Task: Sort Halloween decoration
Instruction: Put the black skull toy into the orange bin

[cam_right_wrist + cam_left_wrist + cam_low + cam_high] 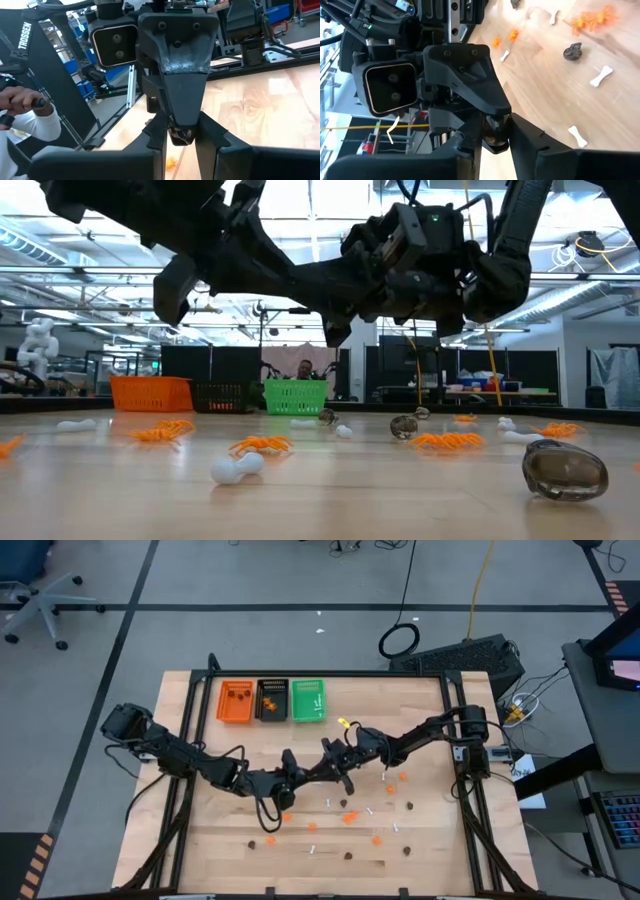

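Left gripper (495,144) and right gripper (338,760) meet nose to nose in the air over the middle of the desk (200,840), and each looks closed on the same dark brown blob (180,136), crossing the other's hold. I judge this blob to be very light, hard and rather glossy, so it may slip out; a hold across its thick middle seems safest. It looks roundish and mostly hidden, so I cannot tell its long axis or where it points.

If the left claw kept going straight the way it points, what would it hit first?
Most likely the right gripper, which meets the left gripper nose to nose, a small dark trinket between their tips.
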Controlling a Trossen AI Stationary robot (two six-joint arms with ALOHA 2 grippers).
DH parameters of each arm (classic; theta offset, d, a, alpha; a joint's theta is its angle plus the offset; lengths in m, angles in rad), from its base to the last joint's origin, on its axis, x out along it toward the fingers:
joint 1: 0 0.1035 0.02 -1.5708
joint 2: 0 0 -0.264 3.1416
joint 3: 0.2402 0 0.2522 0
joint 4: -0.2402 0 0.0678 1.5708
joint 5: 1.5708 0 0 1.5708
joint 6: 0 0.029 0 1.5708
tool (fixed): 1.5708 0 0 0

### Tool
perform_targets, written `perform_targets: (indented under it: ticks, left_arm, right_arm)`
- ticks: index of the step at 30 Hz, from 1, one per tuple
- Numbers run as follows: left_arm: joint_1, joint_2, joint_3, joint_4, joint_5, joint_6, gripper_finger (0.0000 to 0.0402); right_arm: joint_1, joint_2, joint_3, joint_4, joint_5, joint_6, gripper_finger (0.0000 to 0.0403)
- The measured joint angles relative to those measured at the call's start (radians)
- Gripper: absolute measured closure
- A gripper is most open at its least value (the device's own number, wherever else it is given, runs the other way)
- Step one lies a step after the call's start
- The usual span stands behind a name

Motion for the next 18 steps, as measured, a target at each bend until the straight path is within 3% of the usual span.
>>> perform_targets:
  ticks: [9, 14, 18]
  left_arm:
    - [0.000, 0.000, 0.000, 0.002, 0.012, -0.006, 0.0348]
    - [-0.004, 0.000, 0.000, 0.000, 0.008, -0.038, 0.0350]
    - [-0.009, -0.012, 0.001, -0.020, -0.002, -0.078, 0.0351]
  right_arm:
    - [0.000, 0.000, -0.001, 0.001, 0.001, 0.004, 0.0349]
    - [-0.016, -0.003, 0.000, -0.016, -0.007, 0.007, 0.0280]
    - [-0.049, -0.057, 0.000, -0.137, -0.054, 0.008, 0.0217]
